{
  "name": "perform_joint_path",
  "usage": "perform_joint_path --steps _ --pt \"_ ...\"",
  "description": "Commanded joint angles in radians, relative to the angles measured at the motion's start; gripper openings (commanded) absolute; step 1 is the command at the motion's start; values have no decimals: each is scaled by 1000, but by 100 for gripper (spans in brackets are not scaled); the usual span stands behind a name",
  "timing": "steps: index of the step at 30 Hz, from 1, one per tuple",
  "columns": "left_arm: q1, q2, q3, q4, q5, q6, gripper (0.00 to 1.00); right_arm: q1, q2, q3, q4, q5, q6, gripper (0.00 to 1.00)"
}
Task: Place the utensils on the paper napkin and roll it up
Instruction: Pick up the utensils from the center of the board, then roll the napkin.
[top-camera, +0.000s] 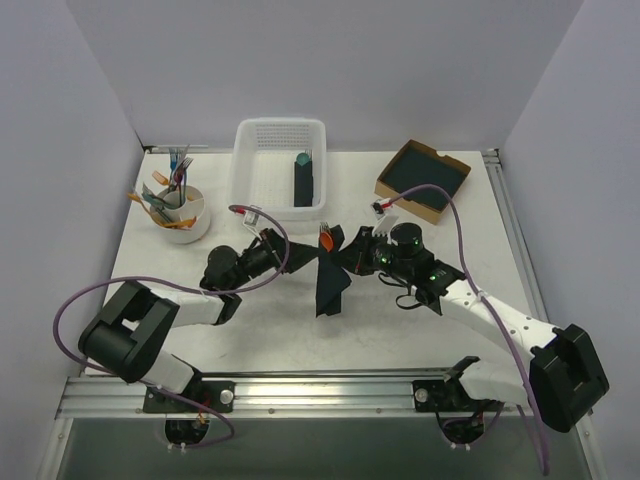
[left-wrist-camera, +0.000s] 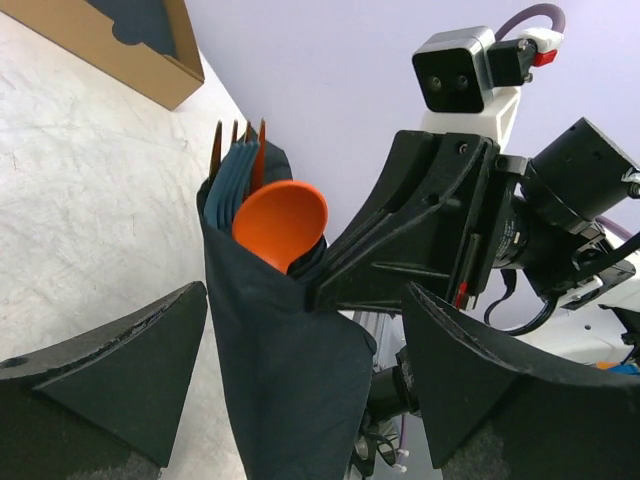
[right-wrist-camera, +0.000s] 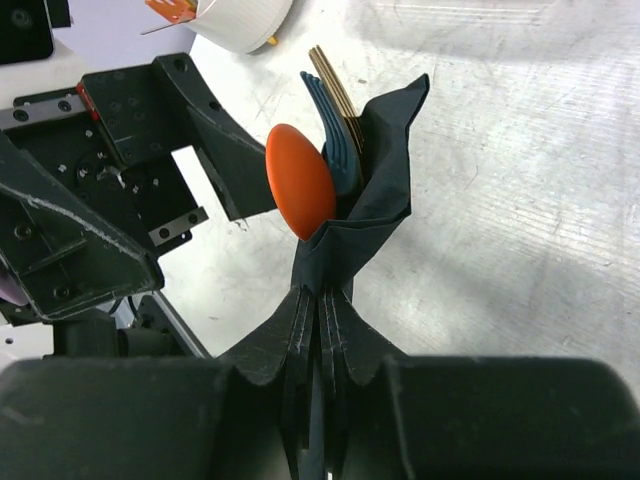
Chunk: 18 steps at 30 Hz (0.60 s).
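The paper napkin (top-camera: 328, 282) is a dark, loosely rolled bundle held off the table between the two arms. An orange spoon (left-wrist-camera: 282, 222) and fork tines (left-wrist-camera: 240, 135) stick out of its top end; the orange tip also shows in the top view (top-camera: 326, 240). My right gripper (right-wrist-camera: 322, 310) is shut on the napkin (right-wrist-camera: 375, 200) just below the spoon (right-wrist-camera: 300, 180). My left gripper (left-wrist-camera: 308, 300) is open, its jaws standing on either side of the napkin (left-wrist-camera: 290, 380) without touching it. In the top view the left gripper (top-camera: 285, 250) is left of the bundle and the right gripper (top-camera: 350, 258) is right of it.
A white basket (top-camera: 250, 170) at the back holds a dark roll with a teal tip (top-camera: 303, 180). A brown box (top-camera: 440, 160) with dark sheets stands at the back right. A white cup (top-camera: 190, 228) with spare cutlery stands at the back left.
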Motion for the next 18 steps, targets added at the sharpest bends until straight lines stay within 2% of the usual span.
perform_joint_path --steps 1,8,18 --pt "-6 -35 41 -83 23 35 88 14 -44 63 5 -29 5 0" --pt "-8 -50 55 -141 25 44 88 28 -58 87 -12 -33 9 0" --pt "-9 -47 69 -34 86 -71 89 37 -63 106 -12 -47 17 0"
